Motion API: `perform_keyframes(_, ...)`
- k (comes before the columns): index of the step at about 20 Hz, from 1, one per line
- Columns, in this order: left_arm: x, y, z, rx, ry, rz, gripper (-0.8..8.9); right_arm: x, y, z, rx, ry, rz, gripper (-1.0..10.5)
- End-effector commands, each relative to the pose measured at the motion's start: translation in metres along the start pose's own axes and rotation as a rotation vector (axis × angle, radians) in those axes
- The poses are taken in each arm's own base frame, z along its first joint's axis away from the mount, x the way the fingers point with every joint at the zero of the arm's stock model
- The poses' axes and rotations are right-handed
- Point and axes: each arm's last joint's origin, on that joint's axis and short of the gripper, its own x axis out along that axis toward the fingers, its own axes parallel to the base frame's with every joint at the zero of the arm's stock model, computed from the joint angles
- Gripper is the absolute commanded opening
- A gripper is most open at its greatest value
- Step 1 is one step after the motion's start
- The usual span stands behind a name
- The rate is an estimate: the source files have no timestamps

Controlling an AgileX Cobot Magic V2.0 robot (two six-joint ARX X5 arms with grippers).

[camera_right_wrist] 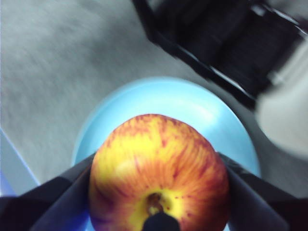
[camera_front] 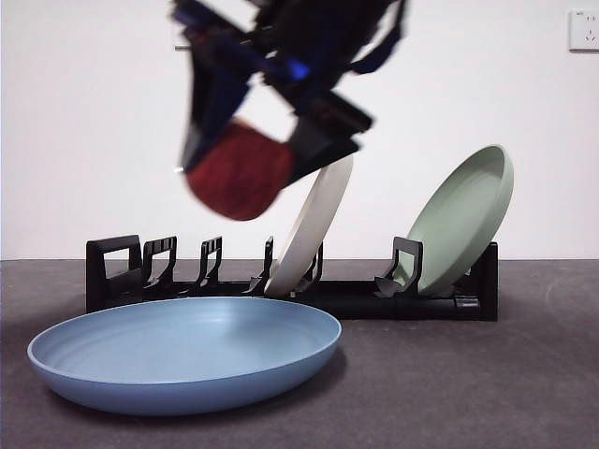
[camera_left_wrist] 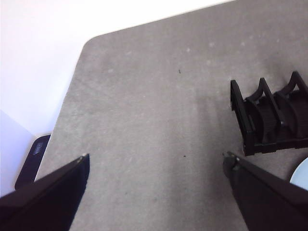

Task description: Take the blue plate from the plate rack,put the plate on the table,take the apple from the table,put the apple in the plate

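Front view showed the right claw (camera_front: 245, 159) clenched on the apple (camera_front: 239, 173) at upper centre, above the blue plate (camera_front: 184, 354); the left claw (camera_left_wrist: 156, 161) was released.

We see a matt, smooth blue plate (camera_front: 187, 360), a black plastic plate rack (camera_front: 290, 285), a dull, slightly rough grey surface (camera_left_wrist: 144, 120), and a smooth, faintly glossy apple (camera_right_wrist: 159, 173) skin.

Probably a lab test bench: a bare white wall (camera_front: 94, 122), a wall socket (camera_front: 583, 30), a plain grey table (camera_front: 468, 374).
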Motion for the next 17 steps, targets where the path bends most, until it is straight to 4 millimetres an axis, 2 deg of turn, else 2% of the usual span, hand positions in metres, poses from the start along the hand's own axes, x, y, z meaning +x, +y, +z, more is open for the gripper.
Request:
perform_keyframes(1,-0.008,0.007,-0.006,-0.032,-0.018,0.007,4.66,0.027,0.002,0.005,0.005,0.038,0.002,-0.1)
perform_keyframes(3,-0.015,0.013,-0.01,-0.035,-0.023,0.006,4.66,0.05,0.003,0.004,0.003,0.086,0.001,-0.1)
perform_keyframes(6,-0.021,0.018,-0.017,-0.027,-0.013,0.01,4.66,0.078,0.005,-0.01,-0.002,0.176,-0.004,-0.1)
perform_keyframes(10,-0.022,0.019,-0.019,-0.02,-0.003,0.011,4.66,0.088,0.012,-0.024,-0.015,0.278,-0.014,-0.1)
perform_keyframes(12,-0.022,0.019,-0.019,-0.02,-0.003,0.01,4.66,0.087,0.013,-0.027,-0.025,0.299,-0.052,0.5)
perform_keyframes(15,-0.022,0.019,-0.02,-0.014,0.006,0.01,4.67,0.086,0.013,-0.029,-0.026,0.325,-0.07,4.9)
perform_keyframes(16,-0.022,0.019,-0.02,-0.012,0.008,0.008,4.67,0.086,0.013,-0.029,-0.025,0.325,-0.069,5.8)
perform_keyframes(17,-0.022,0.019,-0.021,-0.01,0.011,0.006,4.66,0.086,0.013,-0.029,-0.025,0.325,-0.069,5.9)
